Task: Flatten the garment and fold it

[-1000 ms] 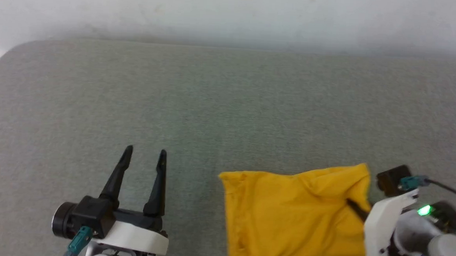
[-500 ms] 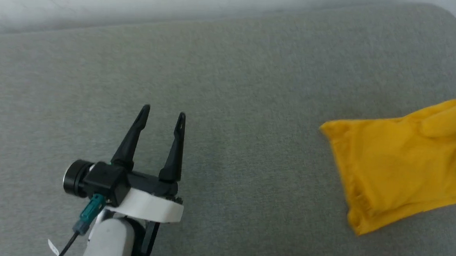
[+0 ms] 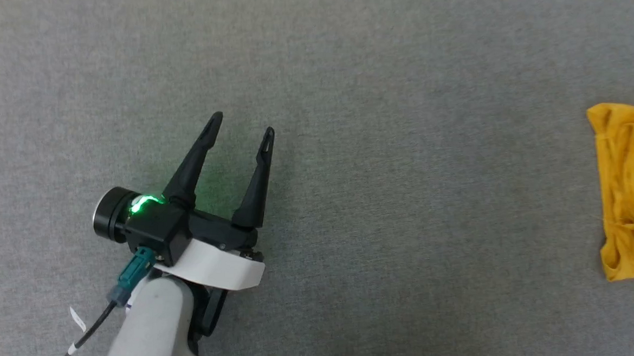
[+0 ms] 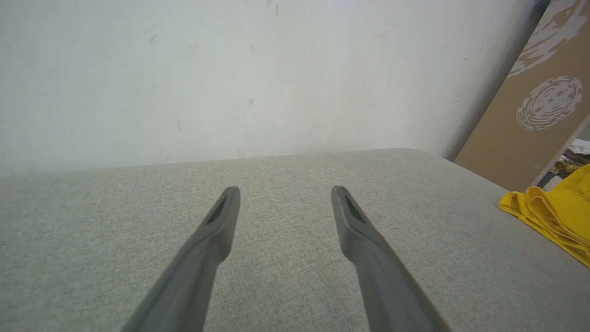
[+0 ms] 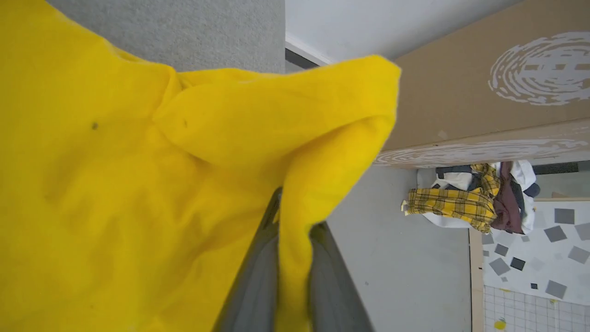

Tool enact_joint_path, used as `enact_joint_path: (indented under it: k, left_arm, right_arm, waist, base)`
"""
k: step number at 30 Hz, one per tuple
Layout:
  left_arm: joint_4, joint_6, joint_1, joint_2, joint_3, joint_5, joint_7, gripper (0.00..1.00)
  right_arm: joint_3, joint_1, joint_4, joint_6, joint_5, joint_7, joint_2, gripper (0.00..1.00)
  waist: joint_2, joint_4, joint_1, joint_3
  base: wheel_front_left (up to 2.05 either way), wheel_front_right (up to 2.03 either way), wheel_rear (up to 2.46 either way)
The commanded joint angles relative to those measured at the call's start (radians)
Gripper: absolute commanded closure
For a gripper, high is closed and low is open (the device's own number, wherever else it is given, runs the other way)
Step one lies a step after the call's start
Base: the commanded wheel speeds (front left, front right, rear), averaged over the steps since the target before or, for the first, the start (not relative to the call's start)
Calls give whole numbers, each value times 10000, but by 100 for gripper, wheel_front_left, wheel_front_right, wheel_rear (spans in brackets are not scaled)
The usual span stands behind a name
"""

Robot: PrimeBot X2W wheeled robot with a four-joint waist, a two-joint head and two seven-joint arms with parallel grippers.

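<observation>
head cam has swung round since a second ago: the wall has dropped out of the top of its view and the yellow cloth now sits at its right edge. that's the camera turning, and the right gripper carrying the cloth off to the right. biggest thing is the grey fabric surface (image 3: 405, 150), flat and wide under everything. a white wall (image 4: 230, 69) stands behind it in the left wrist view, and a brown cardboard box (image 5: 461, 106) with a whitish swirl print leans past its far end. the garment (image 3: 628, 189) is a bunched mustard-yellow heap at the right side of the surface, well apart from the left gripper (image 3: 243, 123). that one hovers over bare grey with its two dark fingers spread wide and nothing between them. the right gripper (image 5: 295, 221) is pinched tight on a fold of the garment, which drapes over its fingers in its own wrist view. a small pile of clothes (image 5: 465, 203), yellow plaid on top, sits beside the box. tiny green light (image 3: 141, 204) glows on the left wrist.
</observation>
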Motion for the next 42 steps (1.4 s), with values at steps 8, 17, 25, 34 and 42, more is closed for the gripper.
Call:
enact_joint_path:
  k: [8,17,25,34,42]
  left_arm:
    - [16,-104,-189,94,73,111,-47,0]
    - [104,-53,176,42,344,-25,-47,0]
    - [248,613,929,3,823,-201,-47,0]
    - [-145,1153,1851,-6,1411,-311,-47,0]
    - [-326,1471,2435,-7,1363,-186,-47,0]
  right_arm:
    - [-531,-833,1679,-23,-885,-1145,554,61]
    - [-329,-1262,1849,-23,-1091,-1325,510,0]
    - [-504,-1511,58,-23,-330,-1781,848,0]
    - [-1283,-427,-2939,-23,-155,-2616,2963,0]
    - [-1857,1488,-5006,-23,-426,-2938,5255,0]
  waist:
    - [0,339,-2,459]
    - [0,222,-2,-763]
    - [0,487,-2,-2494]
    - [0,982,-2,-3818]
    - [0,1413,-2,-4326]
  base:
    - [0,0,0]
    - [0,0,0]
    - [0,0,0]
    - [0,0,0]
    - [0,0,0]
